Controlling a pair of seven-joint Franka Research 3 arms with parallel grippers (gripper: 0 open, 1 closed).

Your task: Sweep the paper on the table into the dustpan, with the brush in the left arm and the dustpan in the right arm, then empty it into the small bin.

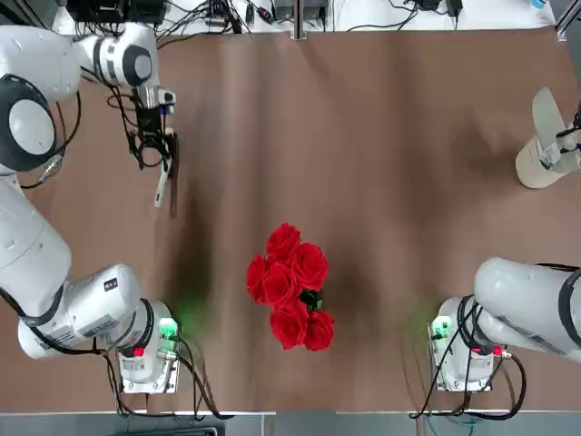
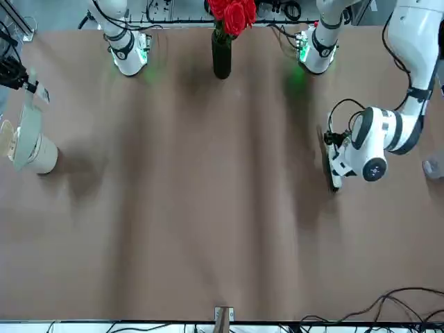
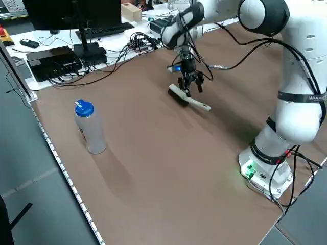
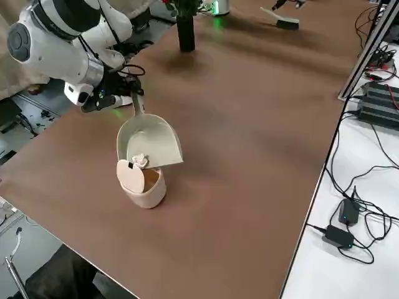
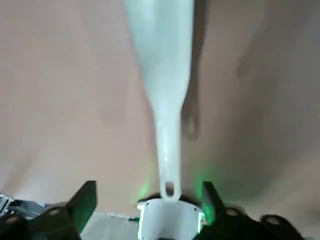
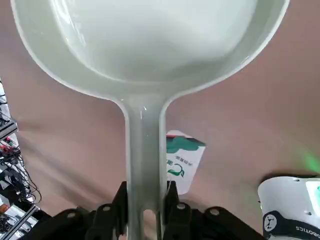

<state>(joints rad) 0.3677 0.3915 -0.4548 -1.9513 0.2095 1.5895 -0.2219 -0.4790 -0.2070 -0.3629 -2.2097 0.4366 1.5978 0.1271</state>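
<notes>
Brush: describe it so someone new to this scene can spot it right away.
Start at the brown table and find the red roses near the robot's edge. Look to the robot's far left, where the left pincer hangs open. The brush lies flat on the table just under it: slim, cream-white, long-handled, unlike the wide dustpan tipped over the small bin on the right.
</notes>
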